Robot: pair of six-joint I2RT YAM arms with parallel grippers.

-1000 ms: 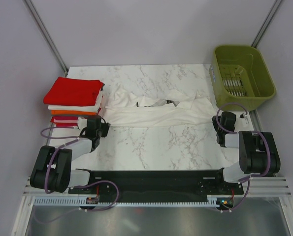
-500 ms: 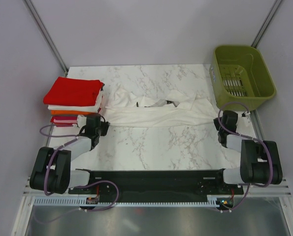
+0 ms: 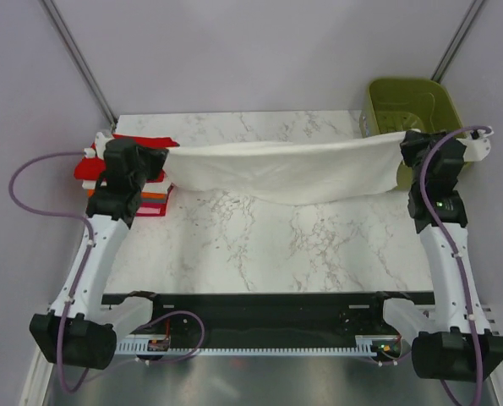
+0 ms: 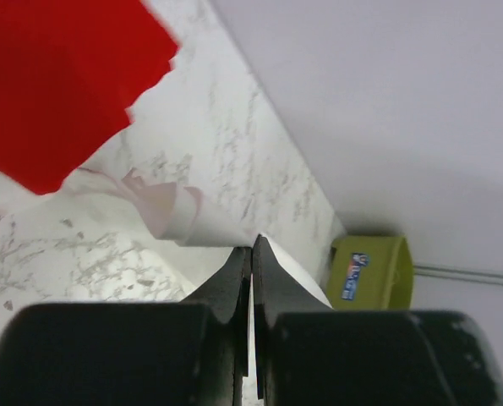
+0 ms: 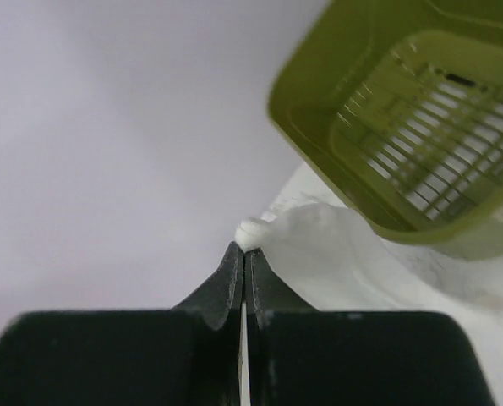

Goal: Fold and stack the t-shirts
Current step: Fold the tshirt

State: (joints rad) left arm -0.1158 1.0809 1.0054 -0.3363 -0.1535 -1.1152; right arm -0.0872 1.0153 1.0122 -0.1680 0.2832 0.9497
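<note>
Left hand (image 3: 161, 156) gripping white t-shirt (image 3: 276, 171), stack (image 3: 84, 169) half-hidden

A white marble-patterned table (image 3: 259, 245) fills the middle, with plain pale lilac walls (image 3: 251, 51) behind and on both sides. A thin metal rail (image 3: 75, 59) slants up at the far left corner, and a second rail (image 3: 456, 38) at the far right. An olive-green basket (image 3: 412, 95) sits far right. The light is soft and even.

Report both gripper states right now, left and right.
Left gripper: shut on one end of the large plain white cloth t-shirt.
Right gripper: shut on the same shirt's other end.
</note>
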